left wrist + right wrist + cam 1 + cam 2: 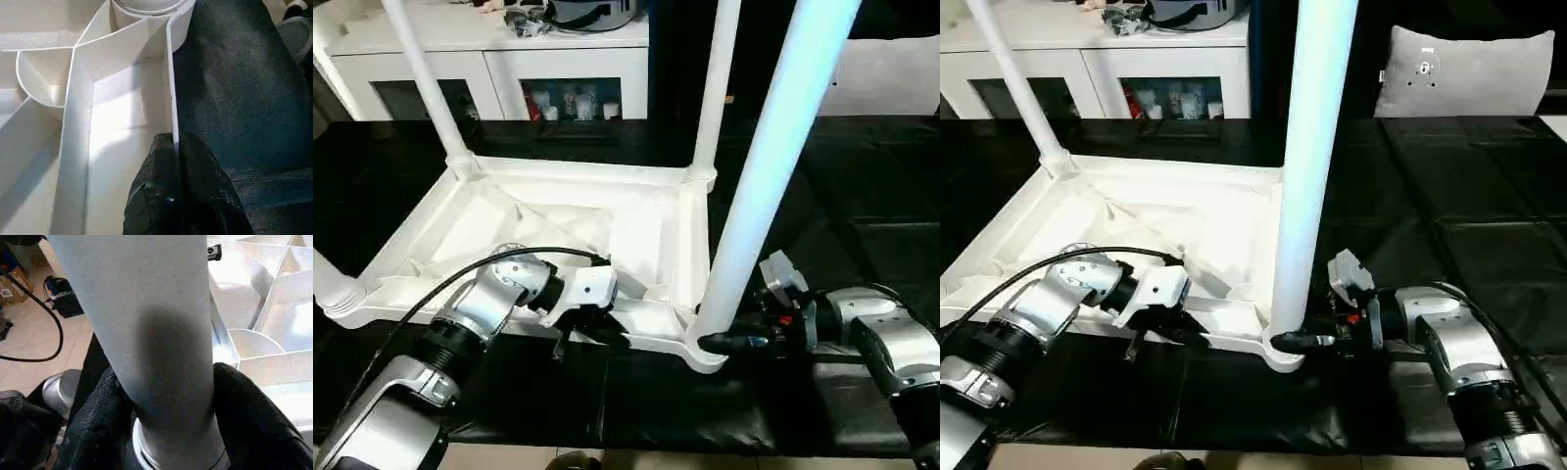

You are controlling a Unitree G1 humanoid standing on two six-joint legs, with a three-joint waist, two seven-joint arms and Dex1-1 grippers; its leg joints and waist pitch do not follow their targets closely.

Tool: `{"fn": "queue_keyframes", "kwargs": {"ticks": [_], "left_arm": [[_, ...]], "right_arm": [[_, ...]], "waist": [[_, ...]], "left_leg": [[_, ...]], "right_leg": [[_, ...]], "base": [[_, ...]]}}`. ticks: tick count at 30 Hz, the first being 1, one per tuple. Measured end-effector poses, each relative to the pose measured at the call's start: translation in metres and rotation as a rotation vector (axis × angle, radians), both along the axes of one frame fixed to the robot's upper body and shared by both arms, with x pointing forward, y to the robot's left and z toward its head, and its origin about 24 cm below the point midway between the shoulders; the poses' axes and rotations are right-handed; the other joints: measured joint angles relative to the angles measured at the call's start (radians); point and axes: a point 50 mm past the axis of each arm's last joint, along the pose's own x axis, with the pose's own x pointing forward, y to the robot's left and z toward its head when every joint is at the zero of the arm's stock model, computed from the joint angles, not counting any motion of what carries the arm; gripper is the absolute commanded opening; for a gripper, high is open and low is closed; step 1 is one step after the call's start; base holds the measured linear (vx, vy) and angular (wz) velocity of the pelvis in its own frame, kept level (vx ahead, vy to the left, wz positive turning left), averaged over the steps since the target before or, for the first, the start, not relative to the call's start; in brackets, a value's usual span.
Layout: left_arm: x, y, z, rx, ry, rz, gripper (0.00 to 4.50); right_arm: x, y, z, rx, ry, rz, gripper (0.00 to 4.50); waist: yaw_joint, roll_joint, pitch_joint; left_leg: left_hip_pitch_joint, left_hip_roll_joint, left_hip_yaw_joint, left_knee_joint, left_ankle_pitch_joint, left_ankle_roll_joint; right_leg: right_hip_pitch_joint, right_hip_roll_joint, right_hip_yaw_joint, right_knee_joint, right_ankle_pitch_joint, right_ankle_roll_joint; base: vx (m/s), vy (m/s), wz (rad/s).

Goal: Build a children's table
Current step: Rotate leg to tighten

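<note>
Left gripper (590, 331) is clamped on tabletop (636, 211) rim at 6 o'clock; right gripper (161, 431) straddles near leg (1307, 166) base. Keep leg vertical, press down.

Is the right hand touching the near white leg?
Touching. The right wrist view shows both black fingers of the right hand pressed against the near white leg.

The tabletop (558, 230) lay upside down on the mat (862, 196). Legs stood in its corner sockets; the nearest leg (764, 176) rose at the near right corner. A cabinet (499, 69) stood behind.
</note>
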Motion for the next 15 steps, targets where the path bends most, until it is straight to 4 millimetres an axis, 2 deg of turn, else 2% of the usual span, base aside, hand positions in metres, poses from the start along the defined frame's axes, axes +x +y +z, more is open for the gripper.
{"fn": "queue_keyframes", "kwargs": {"ticks": [6,8,10,12,15], "left_arm": [[0.0,-0.001,0.0,-0.012,0.038,0.03,0.0],[0.003,-0.001,-0.002,-0.027,0.05,0.114,0.0],[0.007,0.002,-0.002,-0.029,0.045,0.195,0.0],[0.012,-0.004,-0.005,-0.045,0.036,0.287,0.0],[0.015,-0.015,-0.007,-0.074,0.029,0.354,0.0]], "right_arm": [[-0.005,-0.002,-0.001,0.022,0.007,-0.045,2.09],[-0.002,0.003,-0.003,0.032,-0.013,-0.151,2.07],[0.004,0.006,-0.005,0.032,-0.031,-0.265,2.07],[0.013,0.007,-0.007,0.018,-0.057,-0.431,2.05],[0.021,0.009,-0.008,0.005,-0.07,-0.573,2.04]], "waist": [[0.01,0.0,0.0],[0.006,0.0,0.0],[-0.009,0.0,0.0],[-0.034,0.0,0.0],[-0.056,0.0,0.0]], "left_leg": [[0.001,0.0,0.0,0.0,0.0,0.0],[0.004,0.001,0.001,0.0,0.0,-0.001],[0.004,0.001,0.001,0.0,0.001,-0.001],[0.006,0.0,0.002,0.0,0.001,-0.001],[0.007,0.0,0.004,-0.001,0.001,-0.001]], "right_leg": [[0.0,0.0,0.0,0.001,0.0,0.0],[0.001,0.0,0.001,0.003,0.0,0.0],[0.0,0.0,0.001,0.004,0.0,0.0],[0.001,0.0,0.003,0.003,0.0,0.0],[0.001,0.0,0.004,0.002,0.0,0.0]], "base": [[0.0,0.0,0.0],[0.0,0.0,0.0],[0.0,0.0,0.0],[0.0,0.0,0.0],[0.0,0.0,0.0]]}}
